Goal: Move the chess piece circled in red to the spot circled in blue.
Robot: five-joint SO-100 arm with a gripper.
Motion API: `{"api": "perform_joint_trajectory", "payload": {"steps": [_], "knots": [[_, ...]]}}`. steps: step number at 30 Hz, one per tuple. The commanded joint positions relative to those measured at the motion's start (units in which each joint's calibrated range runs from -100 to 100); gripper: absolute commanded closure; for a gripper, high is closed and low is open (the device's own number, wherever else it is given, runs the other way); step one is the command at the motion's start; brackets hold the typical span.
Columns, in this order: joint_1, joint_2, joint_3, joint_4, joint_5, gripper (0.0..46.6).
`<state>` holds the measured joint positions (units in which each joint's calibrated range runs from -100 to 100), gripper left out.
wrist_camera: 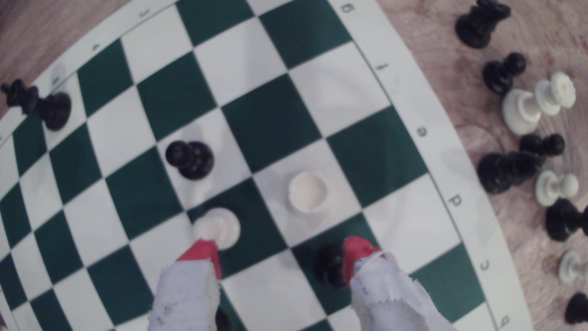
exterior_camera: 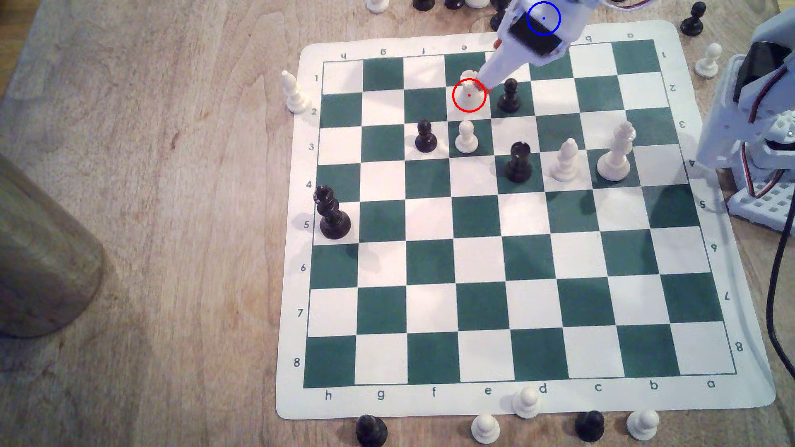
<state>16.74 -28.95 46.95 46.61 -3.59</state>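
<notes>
Rook stands upright on a white board square, ahead of the gripper, not yet between its tips; gripper wide, holding nothing, red-tipped fingers spread, I judge to straddle the piece; a white pawn sits at one fingertip and a black pawn against the other, so the approach is tight; farther off, the blue-ringed spot lies past the board edge, covered by the arm in the exterior view; captured pieces crowd the desk there.
</notes>
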Motion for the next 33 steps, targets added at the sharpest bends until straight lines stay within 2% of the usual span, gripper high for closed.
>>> {"api": "perform_joint_trajectory", "payload": {"steps": [1,8,9,10,16,26,33], "knots": [[1.5,3.6,-7.7,-1.3,-0.3,24.2],[2.4,11.5,-11.5,-3.1,-0.5,26.2],[2.3,12.6,-11.6,-4.2,-0.8,30.9],[2.2,13.0,-11.6,-4.5,-0.9,32.0],[1.0,14.5,-12.0,-4.6,-1.4,27.9],[0.7,18.0,-13.2,-6.7,-2.2,27.9],[1.4,21.5,-12.9,-10.2,-2.2,29.6]]}}
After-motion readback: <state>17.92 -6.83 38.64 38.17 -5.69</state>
